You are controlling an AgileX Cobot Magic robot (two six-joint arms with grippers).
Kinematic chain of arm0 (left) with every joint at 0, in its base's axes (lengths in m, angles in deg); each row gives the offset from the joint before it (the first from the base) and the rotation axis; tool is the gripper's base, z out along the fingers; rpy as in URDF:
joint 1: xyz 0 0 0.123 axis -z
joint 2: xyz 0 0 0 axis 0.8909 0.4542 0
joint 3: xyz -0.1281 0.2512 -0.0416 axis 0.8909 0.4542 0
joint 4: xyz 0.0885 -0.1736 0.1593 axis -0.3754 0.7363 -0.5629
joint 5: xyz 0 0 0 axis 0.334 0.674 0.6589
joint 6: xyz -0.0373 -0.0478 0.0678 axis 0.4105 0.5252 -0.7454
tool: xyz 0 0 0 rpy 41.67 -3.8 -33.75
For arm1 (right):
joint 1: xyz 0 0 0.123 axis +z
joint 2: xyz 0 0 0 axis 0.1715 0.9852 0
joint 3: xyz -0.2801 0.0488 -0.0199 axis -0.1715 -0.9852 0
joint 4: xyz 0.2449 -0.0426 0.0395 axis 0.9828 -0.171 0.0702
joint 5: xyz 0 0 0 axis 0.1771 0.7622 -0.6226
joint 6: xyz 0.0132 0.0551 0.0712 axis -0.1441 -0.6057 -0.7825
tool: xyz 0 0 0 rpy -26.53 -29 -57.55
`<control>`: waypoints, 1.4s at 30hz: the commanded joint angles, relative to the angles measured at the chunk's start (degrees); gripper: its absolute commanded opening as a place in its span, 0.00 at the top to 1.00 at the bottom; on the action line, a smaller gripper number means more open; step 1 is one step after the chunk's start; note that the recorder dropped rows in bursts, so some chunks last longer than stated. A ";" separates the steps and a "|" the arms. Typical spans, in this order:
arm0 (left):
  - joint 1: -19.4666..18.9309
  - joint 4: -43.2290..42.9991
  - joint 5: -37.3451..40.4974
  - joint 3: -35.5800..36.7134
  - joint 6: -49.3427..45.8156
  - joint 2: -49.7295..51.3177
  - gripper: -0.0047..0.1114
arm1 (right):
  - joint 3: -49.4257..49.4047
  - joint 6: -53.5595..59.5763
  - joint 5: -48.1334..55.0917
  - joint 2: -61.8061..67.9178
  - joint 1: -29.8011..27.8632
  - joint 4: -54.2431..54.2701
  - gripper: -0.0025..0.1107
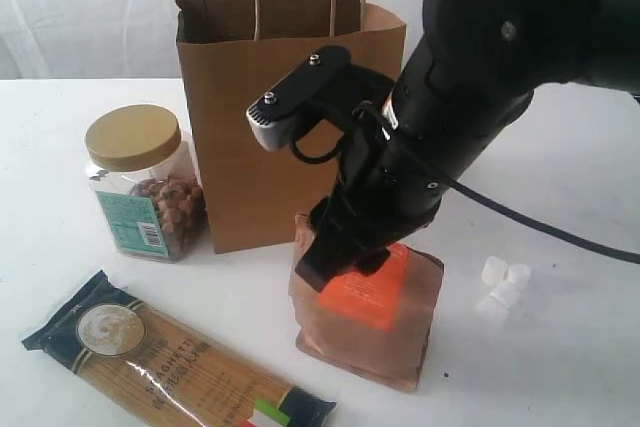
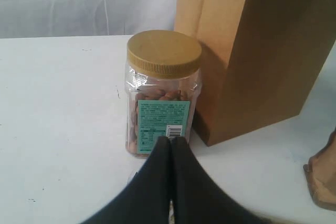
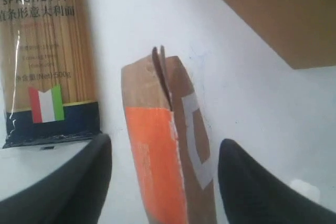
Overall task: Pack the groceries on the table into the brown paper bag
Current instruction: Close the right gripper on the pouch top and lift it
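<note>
The copper pouch (image 1: 375, 322) with an orange label stands upright on the table (image 1: 560, 247), in front of the brown paper bag (image 1: 270, 97). My right gripper (image 3: 165, 142) is open and straddles the top of the pouch (image 3: 152, 93), with a gap showing at each finger. In the exterior view its fingers (image 1: 335, 252) reach down over the pouch's top. The tan-lidded nut jar (image 1: 145, 187) stands left of the bag. The spaghetti packet (image 1: 170, 367) lies flat at front left. White marshmallows (image 1: 503, 287) sit to the right. My left gripper (image 2: 171, 139) is shut and empty, well back from the jar (image 2: 163, 77).
The bag (image 2: 252, 51) stands open-topped and upright right beside the jar. The spaghetti packet (image 3: 44, 51) lies close beside the pouch. The big black right arm (image 1: 500, 57) leans in over the right side of the table.
</note>
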 commanded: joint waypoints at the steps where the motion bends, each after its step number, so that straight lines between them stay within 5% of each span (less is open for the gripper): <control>1: 0.49 0.57 0.30 0.24 0.10 -0.22 0.96 | 0.38 1.43 -0.87 0.92 -0.70 -1.33 0.48; 21: 0.49 0.57 0.30 0.24 0.10 -0.22 0.96 | 0.28 5.08 -2.78 10.24 -0.70 0.31 0.50; 30: 0.49 0.57 0.30 0.24 0.10 -0.22 0.96 | 0.28 4.96 -2.80 10.35 -0.70 0.00 0.97; 42: 0.49 0.68 0.30 0.24 0.10 -0.22 0.96 | 1.28 2.19 -0.60 2.97 -0.70 -4.95 0.98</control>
